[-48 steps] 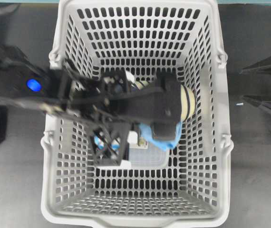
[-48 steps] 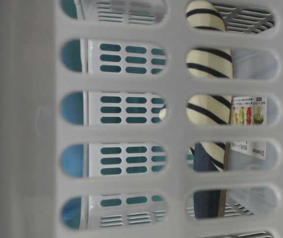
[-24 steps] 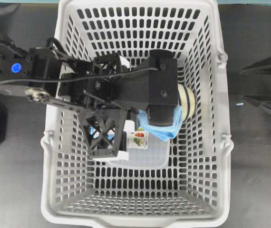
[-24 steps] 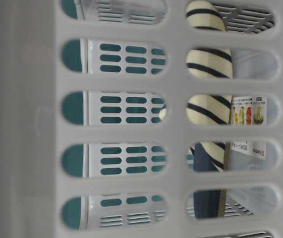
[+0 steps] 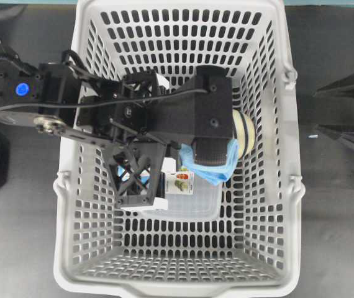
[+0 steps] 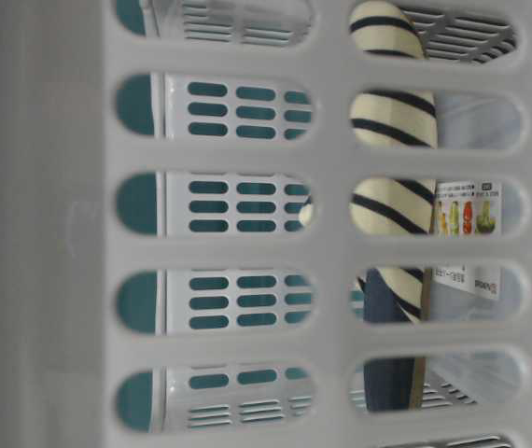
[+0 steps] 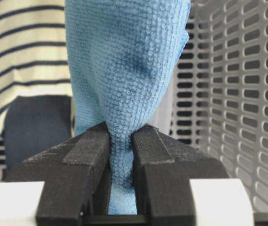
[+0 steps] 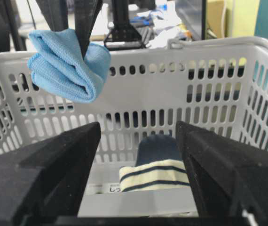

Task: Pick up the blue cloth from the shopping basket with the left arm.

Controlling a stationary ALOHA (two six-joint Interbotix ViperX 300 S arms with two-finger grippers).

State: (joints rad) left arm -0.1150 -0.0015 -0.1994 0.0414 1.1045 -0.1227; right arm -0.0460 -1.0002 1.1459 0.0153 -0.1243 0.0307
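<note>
The blue cloth [image 5: 219,170] hangs bunched from my left gripper [image 5: 209,155], which is shut on it above the shopping basket [image 5: 270,205]. In the left wrist view both black pads pinch the cloth [image 7: 124,66] between them at the gripper [image 7: 121,134]. In the right wrist view the cloth [image 8: 68,66] hangs off the basket floor, about level with the far rim [image 8: 195,44]. My right gripper [image 8: 138,136] is open and empty outside the basket, at the right edge of the overhead view [image 5: 348,110].
A navy-toed cream striped slipper [image 5: 246,133] lies under the cloth, also in the table-level view [image 6: 392,205]. A clear plastic box [image 5: 195,202] with a fruit label sits on the basket floor beside it. Basket walls [image 7: 247,94] stand below the left gripper.
A second ago the left gripper was lower, with the cloth already lifted above the clear box. It has risen with the cloth, and has barely moved in the last half second.
</note>
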